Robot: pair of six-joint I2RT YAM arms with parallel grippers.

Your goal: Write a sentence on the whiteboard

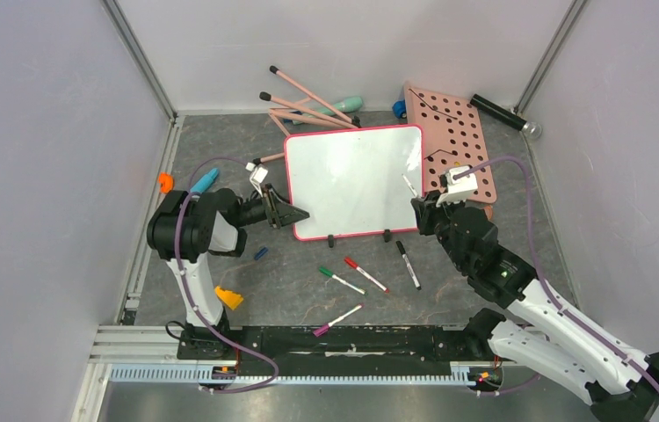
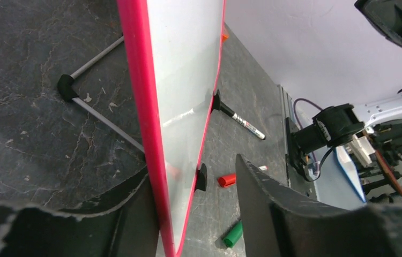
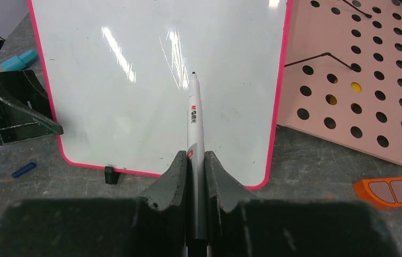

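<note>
The whiteboard [image 1: 352, 180] lies in the middle of the table, pink-red rim, two black feet at its near edge. Its surface is blank; no sentence shows on it. My left gripper [image 1: 295, 214] is at the board's near left corner, and in the left wrist view its open jaws [image 2: 191, 171] straddle the board's rim [image 2: 142, 107]. My right gripper [image 1: 423, 211] is at the board's right edge, shut on an uncapped marker [image 3: 195, 118]. The marker's dark tip points over the right part of the board [image 3: 134, 80]. I cannot tell whether the tip touches.
A pink pegboard [image 1: 453, 145] lies to the right of the board. Green [image 1: 341, 280], red [image 1: 365, 274], black [image 1: 408, 265] and magenta [image 1: 337, 319] markers lie in front of the board. Pink sticks [image 1: 308, 105] lie behind it. A blue cap [image 1: 260, 253] and an orange wedge [image 1: 228, 297] lie near left.
</note>
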